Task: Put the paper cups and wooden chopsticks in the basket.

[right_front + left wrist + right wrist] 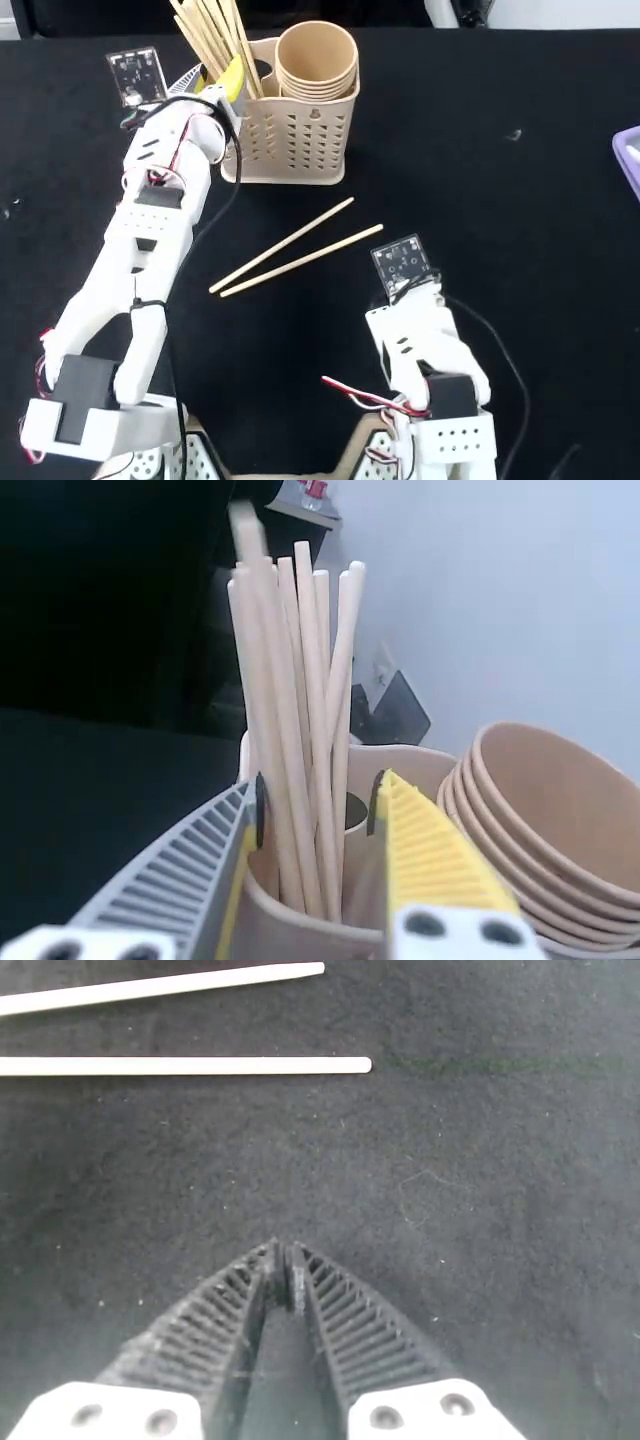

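The beige perforated basket (292, 135) stands at the back of the black table. A stack of paper cups (317, 60) fills its right compartment, also seen as paper cups (545, 820). A bundle of several wooden chopsticks (212, 30) stands upright in its left compartment. My left gripper (318, 800) is open, its grey and yellow fingers on either side of the bundled chopsticks (300, 730) just above the basket rim (300, 925). Two loose chopsticks (290, 250) lie side by side on the table. My right gripper (290, 1260) is shut and empty, just short of the loose chopsticks (190, 1064).
The left arm (150, 230) stretches from the near left corner to the basket. The right arm (425, 350) sits folded near the front edge. A purple object (628, 160) pokes in at the right edge. Bare black cloth lies to the right of the basket.
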`<action>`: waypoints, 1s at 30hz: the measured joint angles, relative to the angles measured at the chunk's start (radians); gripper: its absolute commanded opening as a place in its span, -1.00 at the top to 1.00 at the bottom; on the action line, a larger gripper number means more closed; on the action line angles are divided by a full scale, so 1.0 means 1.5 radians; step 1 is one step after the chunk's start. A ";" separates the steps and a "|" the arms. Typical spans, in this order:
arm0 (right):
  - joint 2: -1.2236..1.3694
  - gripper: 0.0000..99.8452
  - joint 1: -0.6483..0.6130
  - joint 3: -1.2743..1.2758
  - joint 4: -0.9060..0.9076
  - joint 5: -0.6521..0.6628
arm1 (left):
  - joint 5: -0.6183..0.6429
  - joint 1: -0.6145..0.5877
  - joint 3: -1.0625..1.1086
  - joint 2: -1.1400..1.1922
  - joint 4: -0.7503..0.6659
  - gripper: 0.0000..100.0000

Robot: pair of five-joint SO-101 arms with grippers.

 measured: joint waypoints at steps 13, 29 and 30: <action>0.000 0.98 0.000 0.000 0.000 0.000 | 0.001 -0.007 -0.018 -0.061 0.107 0.59; 0.000 0.97 0.000 0.000 0.000 0.000 | -0.014 -0.024 -0.017 -0.339 0.247 0.59; 0.000 0.97 0.000 0.000 0.000 0.000 | -0.035 -0.021 -0.016 -0.361 0.292 0.59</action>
